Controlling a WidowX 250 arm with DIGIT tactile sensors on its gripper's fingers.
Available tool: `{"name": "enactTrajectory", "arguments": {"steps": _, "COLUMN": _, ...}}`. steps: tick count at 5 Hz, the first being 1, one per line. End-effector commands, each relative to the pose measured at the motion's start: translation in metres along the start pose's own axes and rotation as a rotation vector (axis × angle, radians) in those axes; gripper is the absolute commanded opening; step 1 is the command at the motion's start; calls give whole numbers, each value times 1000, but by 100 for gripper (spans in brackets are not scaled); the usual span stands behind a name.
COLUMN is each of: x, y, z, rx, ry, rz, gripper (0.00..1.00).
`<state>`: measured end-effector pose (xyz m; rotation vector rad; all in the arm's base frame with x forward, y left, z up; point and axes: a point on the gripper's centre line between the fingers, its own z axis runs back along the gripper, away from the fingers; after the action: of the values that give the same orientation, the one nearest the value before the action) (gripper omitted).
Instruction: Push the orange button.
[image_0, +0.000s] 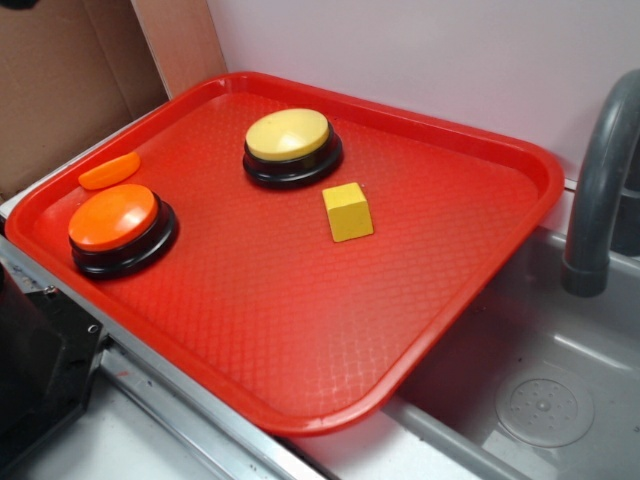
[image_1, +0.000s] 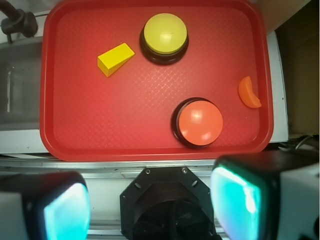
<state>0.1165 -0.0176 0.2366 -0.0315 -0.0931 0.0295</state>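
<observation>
The orange button (image_0: 113, 217) (image_1: 200, 122), a glossy orange dome on a black base, sits near the left front of the red tray (image_0: 430, 300) (image_1: 70, 130). In the wrist view my gripper (image_1: 150, 202) hangs high above the robot's black base, short of the tray's near rim. Its two teal pads (image_1: 65, 210) stand far apart with nothing between them, so it is open. The button lies ahead of the right pad. The exterior view does not show the gripper.
A yellow-topped button (image_0: 290, 137) (image_1: 165, 34) stands farther back on the tray, with a yellow wedge block (image_0: 348, 211) (image_1: 115, 58) beside it. A small flat orange piece (image_0: 110, 170) (image_1: 248, 93) lies near the orange button. A grey sink (image_0: 540, 400) and faucet (image_0: 600, 180) adjoin the tray.
</observation>
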Motion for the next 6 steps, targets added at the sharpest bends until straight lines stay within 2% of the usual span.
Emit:
{"name": "enactTrajectory", "arguments": {"steps": 1, "x": 0, "y": 0, "z": 0, "rx": 0, "ry": 0, "rz": 0, "gripper": 100}}
{"name": "enactTrajectory", "arguments": {"steps": 2, "x": 13, "y": 51, "z": -50, "rx": 69, "ry": -14, "rz": 46, "gripper": 100}}
{"name": "enactTrajectory", "arguments": {"steps": 3, "x": 27, "y": 95, "z": -98, "rx": 92, "ry": -60, "rz": 58, "gripper": 100}}
{"name": "enactTrajectory", "arguments": {"steps": 4, "x": 32, "y": 115, "z": -148, "rx": 114, "ry": -44, "rz": 121, "gripper": 100}}
{"name": "enactTrajectory", "arguments": {"steps": 5, "x": 40, "y": 108, "z": -194, "rx": 134, "ry": 55, "rz": 263, "gripper": 100}}
{"name": "enactTrajectory", "arguments": {"steps": 6, "x": 34, "y": 100, "z": -192, "rx": 163, "ry": 68, "rz": 381, "gripper": 100}}
